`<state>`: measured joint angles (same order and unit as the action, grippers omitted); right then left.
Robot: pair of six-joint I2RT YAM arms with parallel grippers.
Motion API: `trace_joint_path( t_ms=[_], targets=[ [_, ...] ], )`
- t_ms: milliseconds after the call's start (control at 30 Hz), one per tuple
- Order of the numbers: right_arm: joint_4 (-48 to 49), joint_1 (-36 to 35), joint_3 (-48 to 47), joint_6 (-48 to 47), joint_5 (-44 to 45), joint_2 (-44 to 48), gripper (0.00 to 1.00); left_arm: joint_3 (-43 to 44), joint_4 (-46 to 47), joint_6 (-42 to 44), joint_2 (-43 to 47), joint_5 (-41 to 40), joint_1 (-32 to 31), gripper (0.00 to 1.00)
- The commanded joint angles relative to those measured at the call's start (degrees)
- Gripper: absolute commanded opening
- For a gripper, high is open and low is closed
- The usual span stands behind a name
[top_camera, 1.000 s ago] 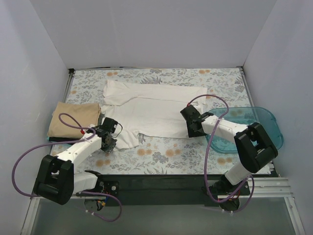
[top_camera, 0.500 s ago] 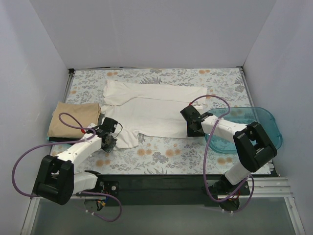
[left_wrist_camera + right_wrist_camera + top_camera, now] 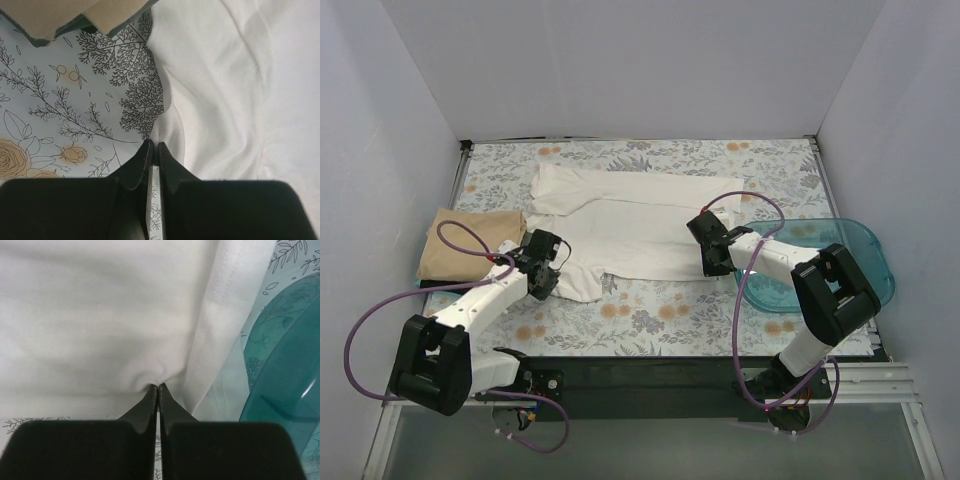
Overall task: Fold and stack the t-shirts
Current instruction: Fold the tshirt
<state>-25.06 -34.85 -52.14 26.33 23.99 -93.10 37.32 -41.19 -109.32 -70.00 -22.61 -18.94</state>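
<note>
We see the left gripper (image 3: 154, 150) pinched shut on the white t-shirt (image 3: 640, 225) at its near edge, and the right gripper (image 3: 158, 388) clamping a fold beside its hem.

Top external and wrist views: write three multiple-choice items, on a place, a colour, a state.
1. Tan shirt lies: A) left of the white shirt B) on it C) right of it.
2. Tub is: A) red B) black C) translucent blue.
3. Right pincer is: A) open B) shut on the white shirt C) shut on the tan shirt.
A, folded at the table's left edge; C, table pattern shows through; B, white cloth puckers between closed tips.
</note>
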Motion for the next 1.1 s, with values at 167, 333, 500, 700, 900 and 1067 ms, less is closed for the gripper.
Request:
trace_joint_path(
  t_ms=[167,333,500,700,900,1067],
  targets=[
    [-4.5,0.8,-3.5,-5.0,1.0,1.1,0.01,6.2,-0.1,1.9,1.2,-3.2,0.0,0.00],
    [-7.1,1.7,-8.2,-7.0,1.6,0.1,0.01,11.8,1.1,3.4,-1.2,-3.8,0.0,0.00],
    [-9.1,3.5,-13.6,-9.3,0.7,-2.2,0.01,17.9,2.2,5.2,-5.8,-3.9,0.1,0.00],
    [-11.7,5.8,-21.1,-12.5,-1.7,-5.5,0.01,27.2,2.6,6.8,-13.1,-3.8,0.9,0.00],
    [-14.3,8.5,-28.0,-15.9,-3.0,-9.7,0.01,36.4,3.6,9.0,-19.6,-3.4,2.9,0.00],
    [-14.8,10.4,-34.0,-18.1,-5.2,-14.2,0.01,42.8,5.1,11.7,-24.8,-3.3,4.4,0.00]
  ],
)
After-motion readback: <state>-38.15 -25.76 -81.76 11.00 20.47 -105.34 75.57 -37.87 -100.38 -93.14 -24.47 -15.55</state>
